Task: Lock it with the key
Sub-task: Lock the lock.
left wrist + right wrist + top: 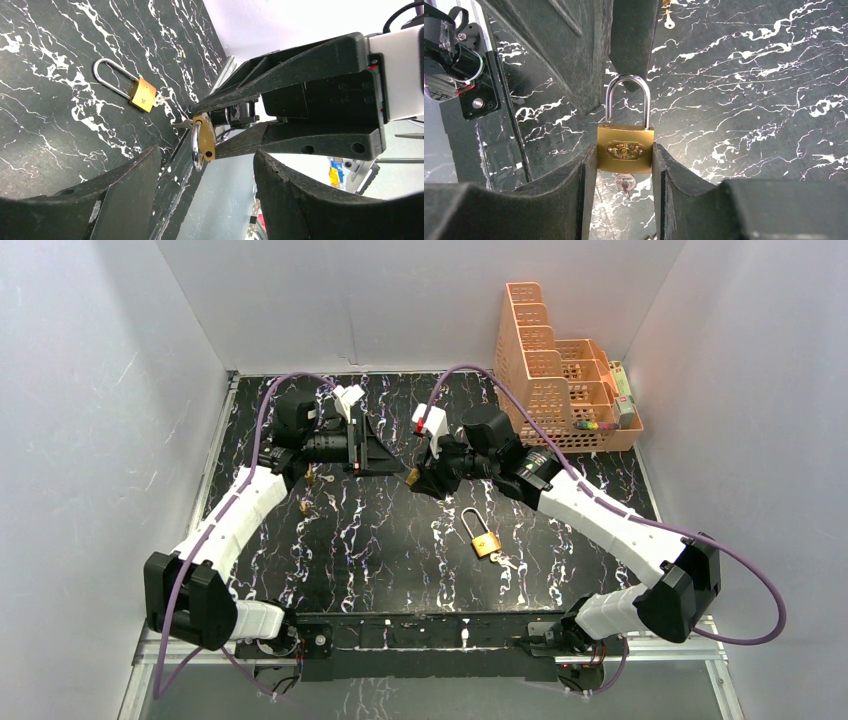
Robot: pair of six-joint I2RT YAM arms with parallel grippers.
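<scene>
At left, the left gripper [368,448] stands spread and empty, its fingers facing the padlock [625,150]. At centre, we see that padlock lifted off the table [380,540], clamped by its brass sides in the right gripper [422,480], with the key [625,184] seated in the keyhole below. The shackle appears pressed home, though we cannot tell whether the key has been turned. We judge grasping and insertion done, with the turn by the left gripper remaining. Further right, a second padlock [483,537] lies flat.

The key [625,184] hides its blade inside the padlock [625,149].
</scene>
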